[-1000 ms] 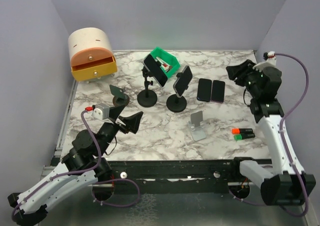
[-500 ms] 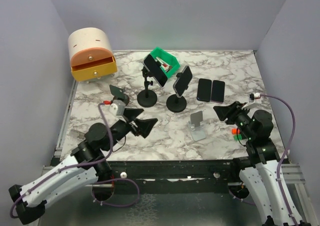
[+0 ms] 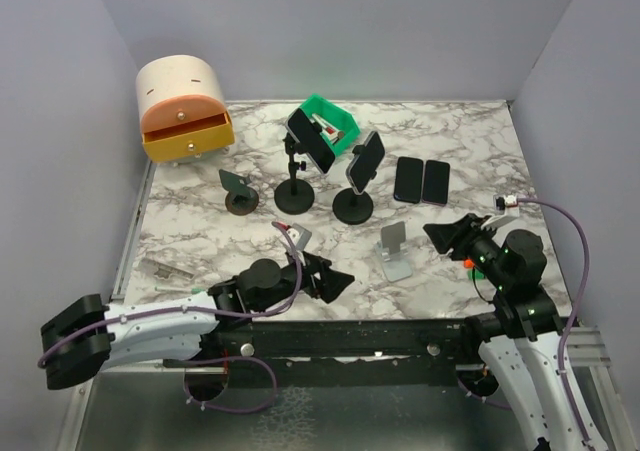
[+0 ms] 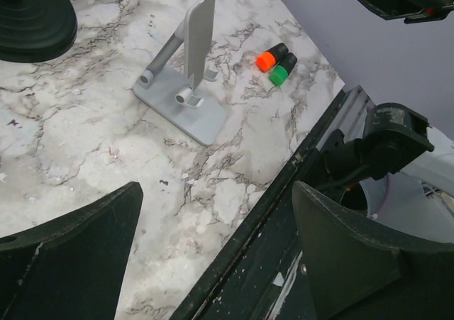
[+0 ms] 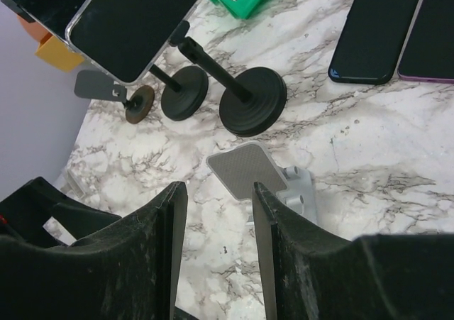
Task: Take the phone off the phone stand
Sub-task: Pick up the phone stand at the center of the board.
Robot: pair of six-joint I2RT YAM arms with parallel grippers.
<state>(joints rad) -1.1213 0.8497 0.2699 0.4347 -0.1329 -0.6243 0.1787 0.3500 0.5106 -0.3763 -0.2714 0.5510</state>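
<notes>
Two black phone stands stand mid-table. The left stand holds a dark phone. The right stand holds another phone, which also shows in the right wrist view. A grey stand is empty and shows in both wrist views. My left gripper is open and empty, low over the front edge, near the grey stand. My right gripper is part shut and empty, right of the grey stand, pointing at it.
Two phones lie flat at right. Orange and green markers lie by my right gripper. A small dark stand, a green bin and a drawer box stand behind. A small grey object lies at front left.
My left arm has swung right along the front edge toward the grey stand. My right arm has dropped from the far right to the front right, then barely moved.
</notes>
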